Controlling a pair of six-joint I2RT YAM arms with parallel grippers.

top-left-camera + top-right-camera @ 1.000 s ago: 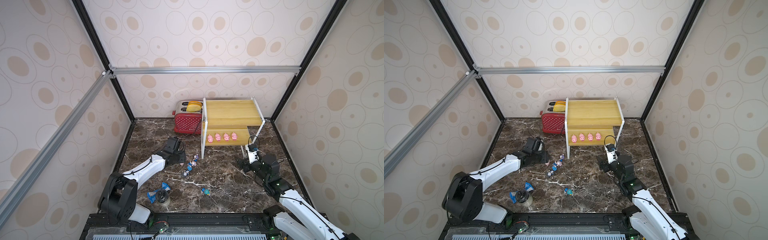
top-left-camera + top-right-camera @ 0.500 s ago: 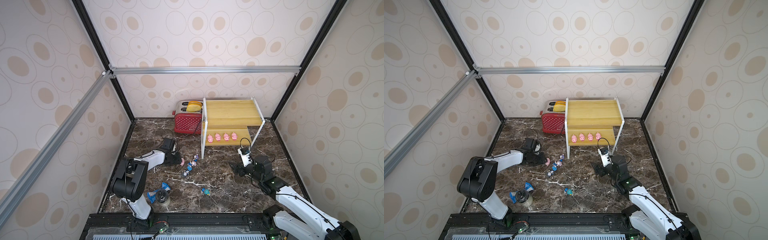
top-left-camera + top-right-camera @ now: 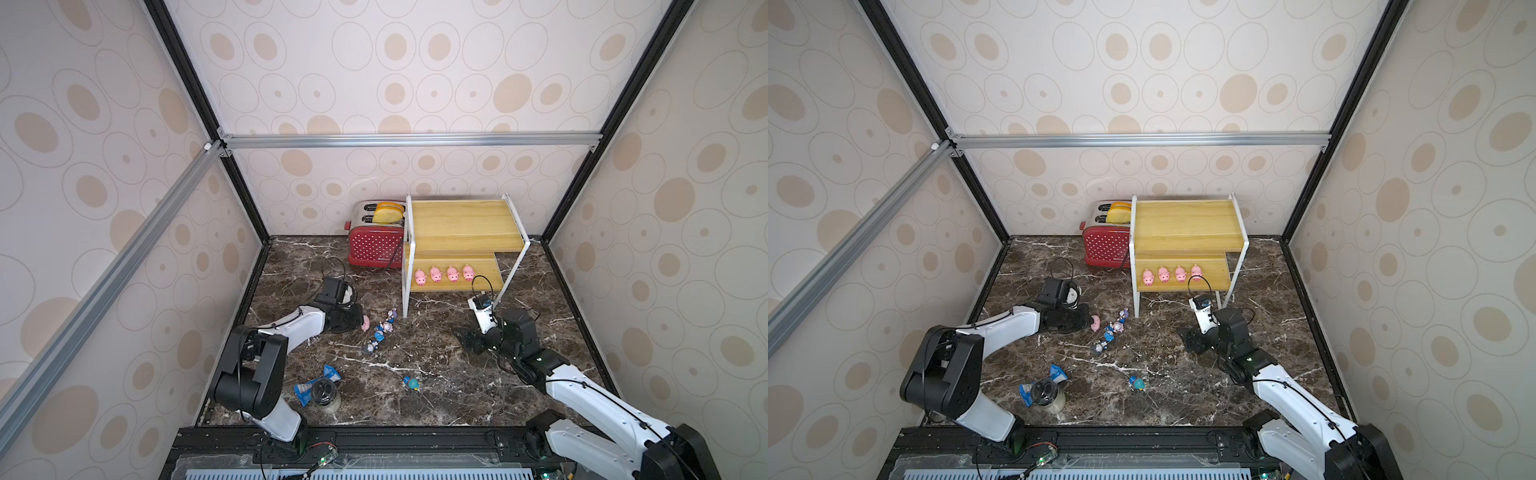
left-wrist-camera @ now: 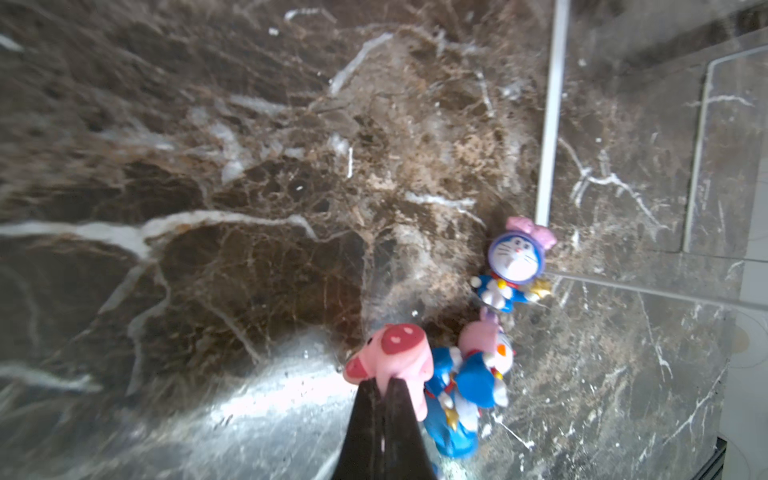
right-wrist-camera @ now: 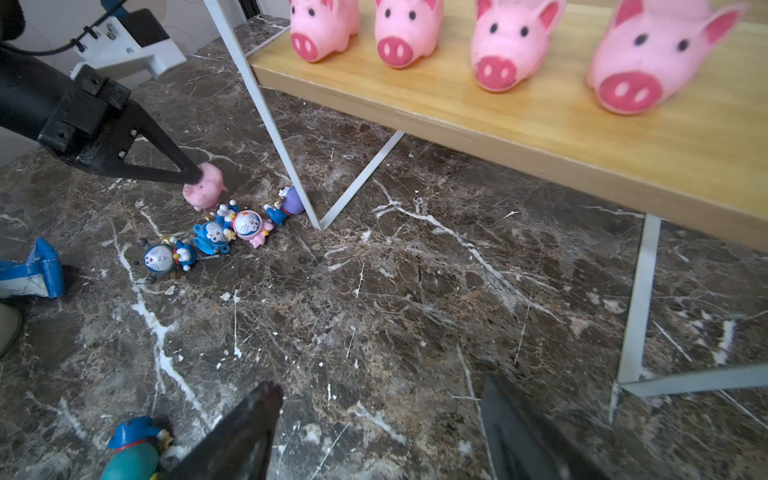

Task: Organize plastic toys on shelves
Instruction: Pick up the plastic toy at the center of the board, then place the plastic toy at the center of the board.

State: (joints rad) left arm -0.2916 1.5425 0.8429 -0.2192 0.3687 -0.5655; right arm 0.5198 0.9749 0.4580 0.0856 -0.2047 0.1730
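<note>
At 9 o'clock from the desk (image 3: 457,399) centre in a top view, the left fingers (image 3: 358,322) reach low and are closed tight, tips pinched on the back of a pig (image 3: 365,323) that sits on the marble. Just beside that pig at its 3 o'clock, a line of figurines (image 3: 382,330) runs slantwise toward 7 o'clock; a lone figurine (image 3: 411,382) lies apart at 6 o'clock. The rack (image 3: 465,226) stands at 12 to 1 o'clock beside a toaster (image 3: 374,249), with four pigs (image 3: 435,274) in a row on its lower shelf (image 3: 484,270), snouts forward. At 3 o'clock the right fingers (image 3: 468,340) hang low, spread wide and empty. A jar (image 3: 325,391) and wrapper (image 3: 302,391) sit at 7 o'clock.
</note>
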